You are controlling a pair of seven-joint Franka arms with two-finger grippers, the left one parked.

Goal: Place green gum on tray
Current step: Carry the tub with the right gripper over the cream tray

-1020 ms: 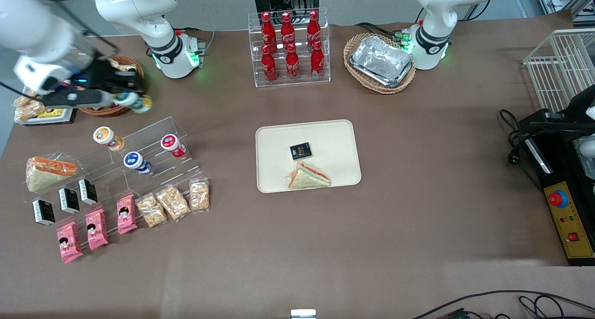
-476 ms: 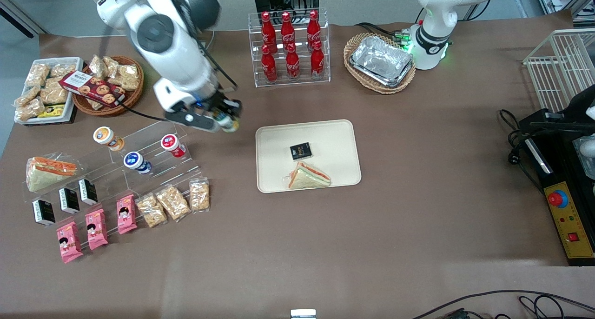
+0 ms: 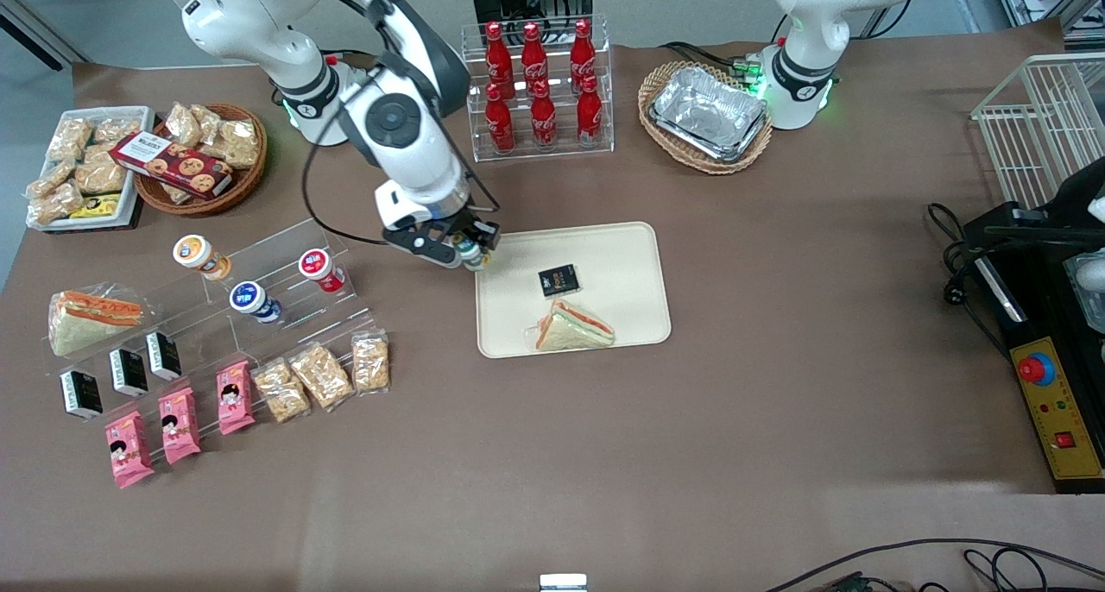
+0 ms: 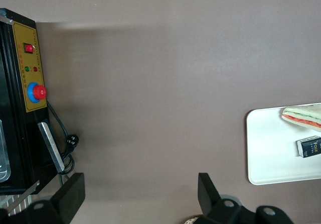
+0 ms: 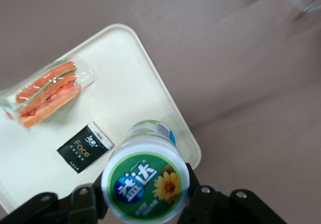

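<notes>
My right gripper [image 3: 470, 254] is shut on the green gum [image 3: 472, 255], a small canister with a green-rimmed white lid. It holds the gum in the air over the edge of the cream tray [image 3: 621, 255] at the working arm's end. In the right wrist view the gum [image 5: 145, 184] sits between the fingers [image 5: 88, 201], its lid toward the camera, above the tray's rim [image 5: 165, 108]. On the tray lie a wrapped sandwich [image 3: 574, 326] and a small black packet [image 3: 558, 280].
A clear stepped stand [image 3: 285, 290] holds orange-lidded [image 3: 200, 255], blue-lidded [image 3: 252, 300] and red-lidded [image 3: 320, 268] canisters, with snacks in front. A cola bottle rack [image 3: 537, 87] and a wicker basket of foil trays [image 3: 706, 113] stand farther from the front camera than the tray.
The right arm has swung with the green gum from the snack-basket end of the table, past the stand, to the tray's edge.
</notes>
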